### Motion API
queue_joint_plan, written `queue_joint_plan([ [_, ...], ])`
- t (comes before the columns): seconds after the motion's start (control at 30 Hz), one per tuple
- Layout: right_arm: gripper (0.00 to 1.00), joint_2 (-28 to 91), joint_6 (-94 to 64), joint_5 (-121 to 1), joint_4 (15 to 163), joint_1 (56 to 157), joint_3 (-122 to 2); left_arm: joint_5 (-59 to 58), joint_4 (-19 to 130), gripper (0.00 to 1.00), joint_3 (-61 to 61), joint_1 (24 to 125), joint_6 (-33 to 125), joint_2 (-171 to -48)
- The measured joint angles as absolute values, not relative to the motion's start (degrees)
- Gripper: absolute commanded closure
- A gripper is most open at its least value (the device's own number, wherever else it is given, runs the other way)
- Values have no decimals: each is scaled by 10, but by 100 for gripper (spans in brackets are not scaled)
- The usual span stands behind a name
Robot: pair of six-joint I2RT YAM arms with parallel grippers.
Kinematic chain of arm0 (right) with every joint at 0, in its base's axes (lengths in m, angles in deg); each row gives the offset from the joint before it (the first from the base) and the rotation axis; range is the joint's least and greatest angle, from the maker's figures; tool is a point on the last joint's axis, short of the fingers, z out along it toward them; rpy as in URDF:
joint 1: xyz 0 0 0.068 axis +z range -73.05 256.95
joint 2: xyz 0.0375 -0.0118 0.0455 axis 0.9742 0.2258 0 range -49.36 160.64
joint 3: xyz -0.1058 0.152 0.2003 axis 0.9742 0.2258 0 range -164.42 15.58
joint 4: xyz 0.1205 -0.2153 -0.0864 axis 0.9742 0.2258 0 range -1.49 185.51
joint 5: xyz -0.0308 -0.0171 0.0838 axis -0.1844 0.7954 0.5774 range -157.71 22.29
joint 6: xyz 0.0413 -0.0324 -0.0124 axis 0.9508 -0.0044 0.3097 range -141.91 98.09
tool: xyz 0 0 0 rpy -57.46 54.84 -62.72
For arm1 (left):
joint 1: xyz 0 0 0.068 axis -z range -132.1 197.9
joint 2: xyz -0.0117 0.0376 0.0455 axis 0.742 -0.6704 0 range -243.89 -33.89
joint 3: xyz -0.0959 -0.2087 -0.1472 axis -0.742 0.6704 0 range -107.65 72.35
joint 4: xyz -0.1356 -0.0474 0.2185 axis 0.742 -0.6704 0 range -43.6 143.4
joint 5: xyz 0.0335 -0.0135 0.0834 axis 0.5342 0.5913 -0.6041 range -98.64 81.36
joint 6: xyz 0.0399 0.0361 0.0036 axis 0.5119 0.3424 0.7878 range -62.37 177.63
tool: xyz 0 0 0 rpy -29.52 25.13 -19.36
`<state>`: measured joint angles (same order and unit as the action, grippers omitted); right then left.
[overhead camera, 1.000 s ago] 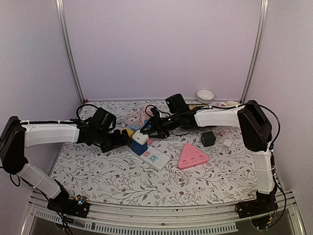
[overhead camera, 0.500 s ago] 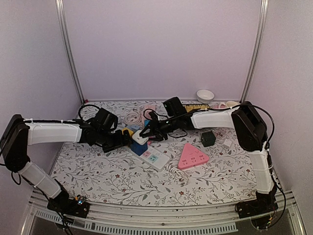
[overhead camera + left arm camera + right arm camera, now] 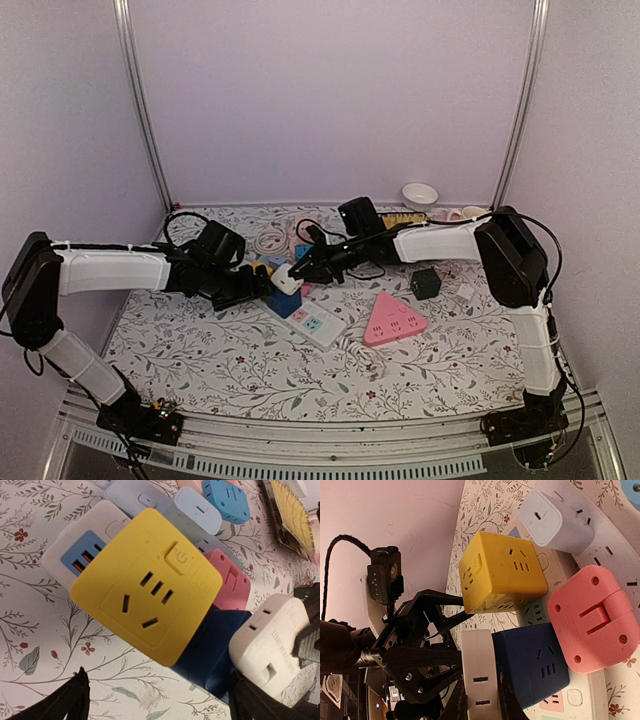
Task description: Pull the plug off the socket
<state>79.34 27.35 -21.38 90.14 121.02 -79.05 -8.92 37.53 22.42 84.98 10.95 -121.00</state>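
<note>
Top external view, desk (image 3: 200,350): floral-patterned, with a cluster of sockets near its middle and both arms reaching in from either side.
Right arm (image 3: 440,240): stretched leftward across the desk, its wrist at the cluster.
Left arm (image 3: 110,272): stretched rightward, ending just beside the same cluster.
Power strip (image 3: 318,325): long and white, lying flat, carrying the cube adapters on its far end.
Yellow cube socket (image 3: 150,585): seated on the strip, directly facing the left wrist camera.
Blue cube socket (image 3: 532,662): on the strip beside the yellow one, a pink adapter (image 3: 592,620) next to it.
White plug (image 3: 479,677): pressed onto the top face of the blue cube socket, apparently not yet out.
Right fingers (image 3: 461,707): clamped on the white plug from both sides.
Left fingers (image 3: 70,702): spread wide, the yellow cube ahead between them, gripping nothing.
Risk, cube lifts: nothing holds the blue cube down, so a pull may drag it off the strip with the plug.
Risk, strip shifts: the strip is loose and could slide or tip toward the right arm.
Risk, slip: the plug's casing looks smooth; an off-axis tug may slide the fingers off.
</note>
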Motion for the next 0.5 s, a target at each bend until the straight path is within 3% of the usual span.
queue_joint_plan([
  [0.5,97,685,271,-216,856,1186,-624,-87,379,4,184,914,113,-1253],
])
